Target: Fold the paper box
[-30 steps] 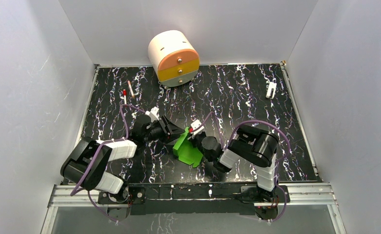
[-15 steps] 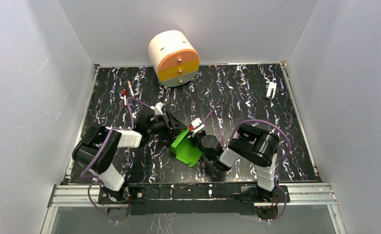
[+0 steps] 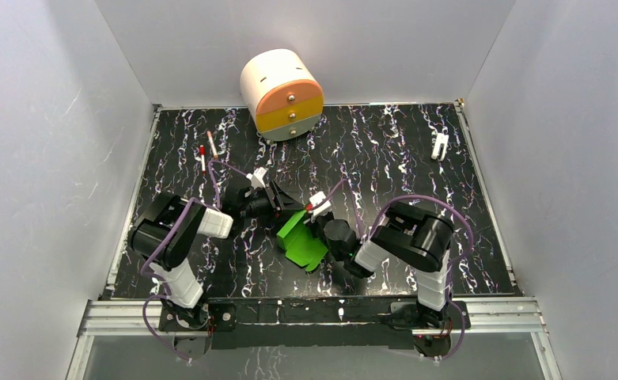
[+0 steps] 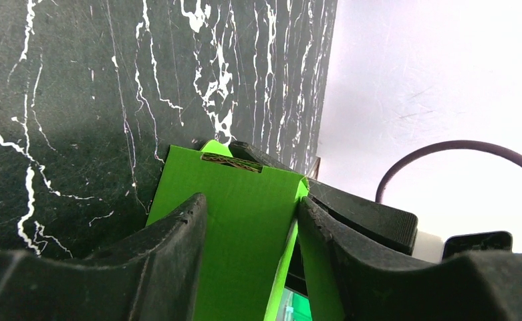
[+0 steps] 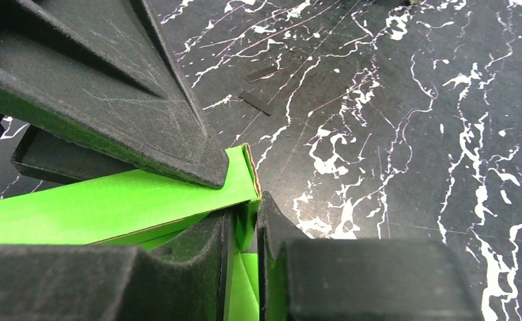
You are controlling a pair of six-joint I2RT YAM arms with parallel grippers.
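Observation:
The paper box [image 3: 300,237], bright green card that is partly folded, lies on the black marbled table between the two arms. My left gripper [image 3: 284,204] reaches it from the left. In the left wrist view its jaws stand apart over a green panel [image 4: 234,214]. The right finger [image 4: 325,247] touches the panel's folded edge. The left finger [image 4: 171,254] overlaps the panel. My right gripper [image 3: 316,223] comes from the right and is shut on a thin upright green flap [image 5: 246,224] at the box's corner [image 5: 244,180]. A left finger [image 5: 111,87] rests on the panel there.
A cream cylinder with orange and yellow drawers [image 3: 282,93] stands at the back. Two pens [image 3: 203,157] lie at the back left, and a white clip [image 3: 440,146] at the back right. Small dark scraps [image 5: 258,101] lie on the table beyond the box.
The left arm's elbow has swung forward and to the right, and its gripper has shifted slightly toward the back. The box has moved a little to the left. The right arm has barely moved.

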